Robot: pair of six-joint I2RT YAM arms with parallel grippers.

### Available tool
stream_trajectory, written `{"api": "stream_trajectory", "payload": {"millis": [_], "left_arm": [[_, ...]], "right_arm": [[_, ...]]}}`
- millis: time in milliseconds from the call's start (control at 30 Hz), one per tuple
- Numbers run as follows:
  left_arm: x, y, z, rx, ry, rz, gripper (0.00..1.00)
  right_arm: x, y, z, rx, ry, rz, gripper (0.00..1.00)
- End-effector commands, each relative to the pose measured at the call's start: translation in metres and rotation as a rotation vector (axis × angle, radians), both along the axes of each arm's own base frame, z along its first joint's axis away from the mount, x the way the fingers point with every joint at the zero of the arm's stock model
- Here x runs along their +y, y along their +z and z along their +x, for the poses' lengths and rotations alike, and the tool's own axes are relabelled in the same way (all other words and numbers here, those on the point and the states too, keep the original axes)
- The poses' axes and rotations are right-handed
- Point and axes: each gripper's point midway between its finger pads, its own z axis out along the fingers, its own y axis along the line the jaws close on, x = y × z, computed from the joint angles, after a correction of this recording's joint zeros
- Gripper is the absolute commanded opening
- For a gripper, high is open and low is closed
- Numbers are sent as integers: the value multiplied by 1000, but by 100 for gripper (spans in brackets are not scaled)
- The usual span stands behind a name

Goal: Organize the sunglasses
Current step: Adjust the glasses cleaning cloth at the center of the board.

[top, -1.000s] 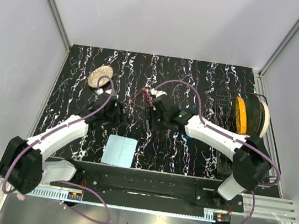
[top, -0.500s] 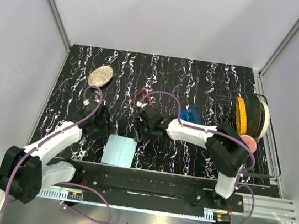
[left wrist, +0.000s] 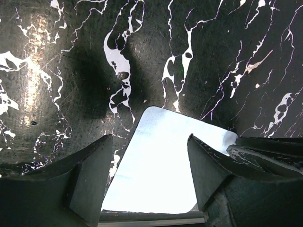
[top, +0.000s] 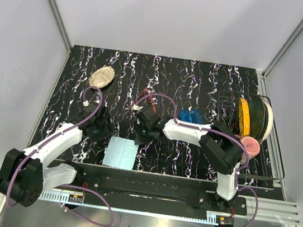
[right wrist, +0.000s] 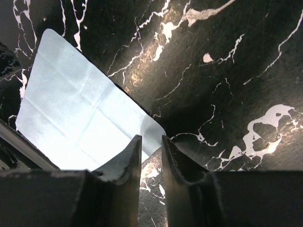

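We're looking into a robotics lab test cell: plain white walls (top: pixel 171 14) framed by aluminium posts (top: pixel 52 3), a black marbled desk (top: pixel 202 75), the left arm (top: pixel 60 137) and right arm (top: pixel 188 133) bolted to a black mounting bar (top: pixel 157 190), purple cables (top: pixel 162 96) looping about.

Overhead view, close wrist views sharing cloth (left wrist: pixel 161 165)
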Motion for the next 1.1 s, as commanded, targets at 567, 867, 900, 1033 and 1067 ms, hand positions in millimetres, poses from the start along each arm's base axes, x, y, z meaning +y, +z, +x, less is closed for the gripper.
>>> {"api": "stream_trajectory", "payload": {"millis": [567, 867, 900, 1033, 1067], "left_arm": [[-22, 4, 10, -34, -92, -100, 66], [-34, -2, 10, -16, -107, -143, 65], [-35, -3, 9, -15, -108, -148, 64], [-51, -7, 4, -10, -133, -165, 64], [-54, -9, 2, -4, -136, -166, 64]], "right_arm": [[-40, 17, 22, -112, -279, -83, 0], [-131, 24, 2, -129, -644, -168, 0], [-141, 18, -6, -115, -660, -181, 0], [-147, 41, -24, -66, -680, -76, 14], [-149, 42, -27, -60, -676, -70, 23]]}}
